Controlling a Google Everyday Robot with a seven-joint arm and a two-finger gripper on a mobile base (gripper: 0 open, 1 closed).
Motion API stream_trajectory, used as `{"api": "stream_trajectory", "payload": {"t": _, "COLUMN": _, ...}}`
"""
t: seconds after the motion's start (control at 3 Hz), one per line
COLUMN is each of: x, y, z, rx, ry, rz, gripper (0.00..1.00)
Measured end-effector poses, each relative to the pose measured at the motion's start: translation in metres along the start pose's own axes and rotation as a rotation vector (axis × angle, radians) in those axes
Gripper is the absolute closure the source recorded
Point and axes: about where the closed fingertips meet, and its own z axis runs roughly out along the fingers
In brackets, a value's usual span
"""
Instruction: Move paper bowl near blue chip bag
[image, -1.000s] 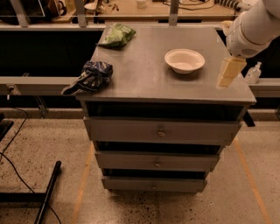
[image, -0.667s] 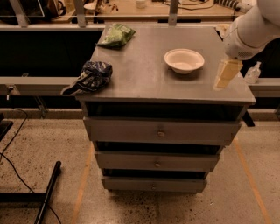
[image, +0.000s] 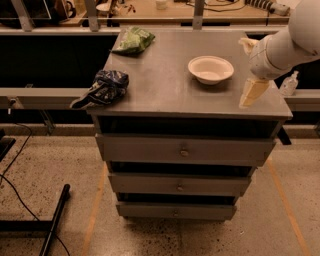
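The paper bowl (image: 211, 69) is off-white and round, and sits upright on the right half of the grey cabinet top (image: 165, 85). The blue chip bag (image: 103, 88) is dark blue and crumpled, and lies at the front left corner, partly over the edge. My gripper (image: 253, 91) hangs from the white arm at the right, above the front right part of the top, to the right of the bowl and apart from it. It holds nothing that I can see.
A green snack bag (image: 132, 41) lies at the back left corner of the top. The cabinet has three drawers (image: 184, 149) below. A clear bottle (image: 289, 84) stands on a ledge to the right. A workbench (image: 165, 12) runs behind.
The arm and gripper have shifted slightly left, toward the bowl. The bowl and both bags have not moved.
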Motion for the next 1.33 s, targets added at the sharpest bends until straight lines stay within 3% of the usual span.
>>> {"api": "stream_trajectory", "payload": {"t": 0.33, "x": -0.001, "y": -0.007, "z": 0.024, "rx": 0.037, "ry": -0.028, "rz": -0.057, "gripper": 0.26}}
{"api": "stream_trajectory", "payload": {"t": 0.67, "x": -0.001, "y": -0.014, "z": 0.039, "rx": 0.054, "ry": -0.035, "rz": -0.086, "gripper": 0.44}}
{"api": "stream_trajectory", "payload": {"t": 1.0, "x": -0.001, "y": -0.019, "z": 0.055, "rx": 0.061, "ry": -0.031, "rz": -0.113, "gripper": 0.38}}
{"api": "stream_trajectory", "payload": {"t": 1.33, "x": -0.005, "y": -0.02, "z": 0.069, "rx": 0.06, "ry": -0.026, "rz": -0.144, "gripper": 0.4}}
